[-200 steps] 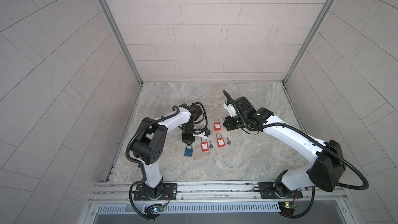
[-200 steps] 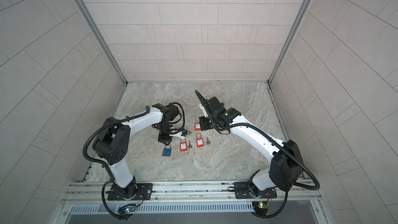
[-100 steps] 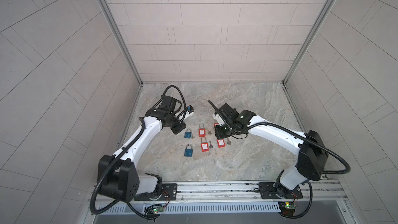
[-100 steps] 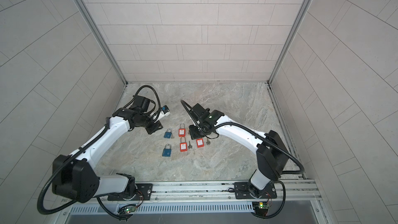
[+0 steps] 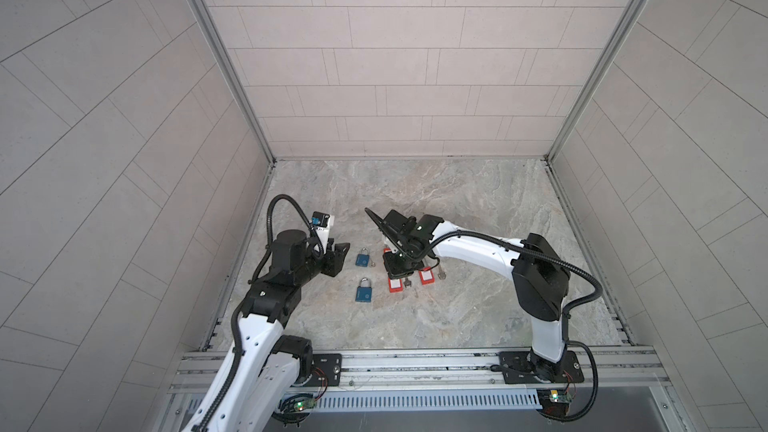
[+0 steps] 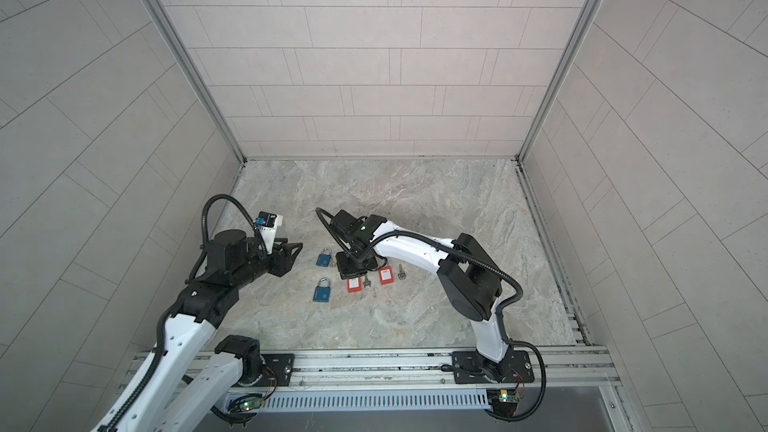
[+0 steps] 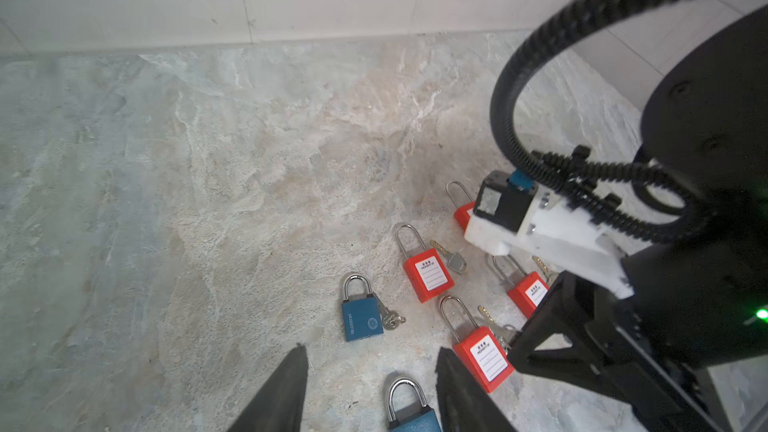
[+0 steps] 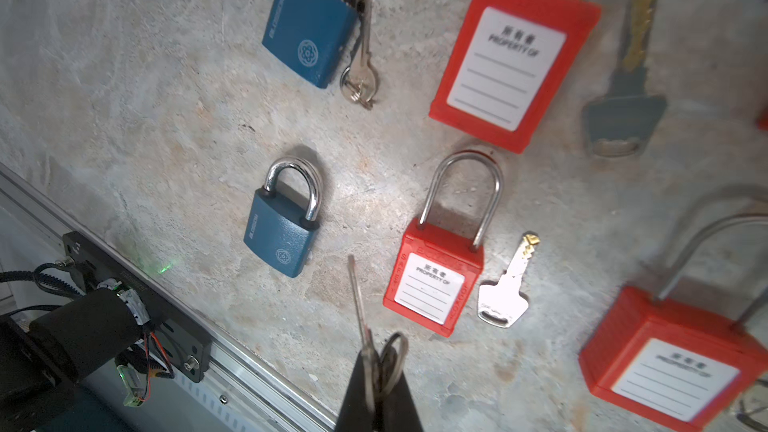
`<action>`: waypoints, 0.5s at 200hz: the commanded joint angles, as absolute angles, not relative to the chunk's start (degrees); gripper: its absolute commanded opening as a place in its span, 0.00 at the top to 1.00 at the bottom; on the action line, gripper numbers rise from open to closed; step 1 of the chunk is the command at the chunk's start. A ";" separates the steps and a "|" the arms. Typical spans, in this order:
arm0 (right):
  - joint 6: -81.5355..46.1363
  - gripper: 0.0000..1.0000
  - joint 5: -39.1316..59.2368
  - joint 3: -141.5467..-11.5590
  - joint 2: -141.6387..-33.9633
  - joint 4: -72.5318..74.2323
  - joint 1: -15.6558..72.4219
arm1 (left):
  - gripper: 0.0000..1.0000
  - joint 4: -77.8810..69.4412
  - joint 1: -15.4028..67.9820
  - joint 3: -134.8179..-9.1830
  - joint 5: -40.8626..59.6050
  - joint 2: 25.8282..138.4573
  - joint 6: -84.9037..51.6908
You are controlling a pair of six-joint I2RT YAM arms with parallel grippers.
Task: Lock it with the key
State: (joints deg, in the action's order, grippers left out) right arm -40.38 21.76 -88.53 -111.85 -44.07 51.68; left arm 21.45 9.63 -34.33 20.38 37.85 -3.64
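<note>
Pinching the key (image 8: 357, 292) by its head, my right claw (image 8: 375, 371) is clamped tight around it, with the key ring hanging beside the head and the blade sticking straight out past my fingertips. Seen from my right wrist, the blade's tip sits just beside the bottom corner of the blue padlock (image 8: 282, 243), with a sliver of desk (image 8: 166, 160) showing between them. How high I hold it above the stone I cannot tell. That padlock lies flat on the side of the desk nearest my base rail, with both legs of its shackle seated in the body. A second blue padlock (image 8: 309, 31) lies farther back, and a small bunch of keys (image 8: 360, 81) touches its side. In both top views the red padlocks (image 8: 432, 284) lie to the right of the blue ones, with a loose silver key (image 8: 505, 288) just beside the nearest. My left claw (image 7: 371, 361) hovers off to the left of the blue pair, fingers spread apart, gripping nothing.
</note>
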 commanded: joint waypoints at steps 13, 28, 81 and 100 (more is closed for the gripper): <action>-48.28 0.99 23.38 -89.78 -115.40 -43.18 52.60 | 0.43 18.34 8.71 -32.52 18.25 34.81 -12.06; -49.83 0.99 23.42 -90.36 -116.66 -43.20 52.90 | 0.43 18.93 8.71 -32.76 18.13 34.85 -12.82; -50.35 0.98 24.47 -95.23 -121.29 -46.07 54.76 | 0.43 17.15 8.71 -30.73 17.86 34.78 -14.39; -51.35 0.97 25.49 -95.31 -122.70 -46.19 54.76 | 0.43 16.87 8.72 -29.74 17.79 34.50 -14.85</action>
State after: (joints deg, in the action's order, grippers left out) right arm -49.25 24.67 -94.24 -120.86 -43.77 54.35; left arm 18.70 9.02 -31.18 18.52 35.29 -12.69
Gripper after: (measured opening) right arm 0.059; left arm 0.572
